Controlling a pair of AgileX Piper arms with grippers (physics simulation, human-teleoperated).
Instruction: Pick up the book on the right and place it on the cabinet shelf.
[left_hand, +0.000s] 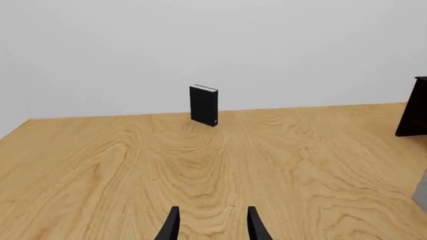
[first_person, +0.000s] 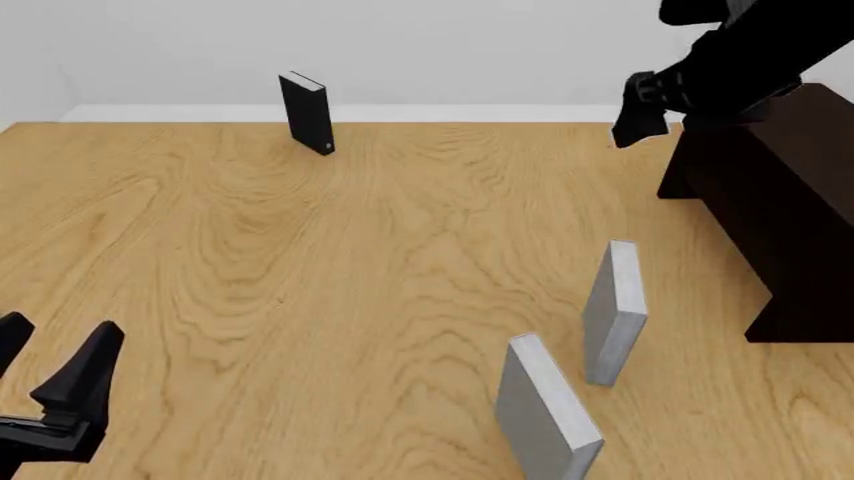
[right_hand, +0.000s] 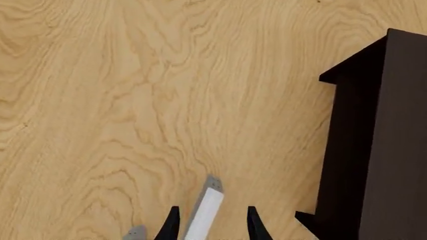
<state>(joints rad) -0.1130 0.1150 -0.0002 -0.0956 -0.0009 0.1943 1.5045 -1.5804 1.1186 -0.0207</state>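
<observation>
The book (first_person: 614, 310), a plain light-grey slab, stands upright on the table right of centre, just left of the dark cabinet (first_person: 787, 200). Its pale top edge (right_hand: 205, 212) shows far below in the right wrist view. My right gripper (first_person: 634, 115) hangs open and empty high over the table's far right, by the cabinet's far corner and well away from the book. The cabinet shelf recess shows between its dark side panels (right_hand: 380, 150), open to the left. At the near left, my left gripper (first_person: 54, 380) is open and empty, low over the wood.
A second grey book (first_person: 547, 415) stands nearer the front edge, left of the first; a bit of it (right_hand: 135, 232) shows in the right wrist view. A black book (first_person: 304, 112) stands upright at the far left, also straight ahead of the left gripper (left_hand: 203, 105).
</observation>
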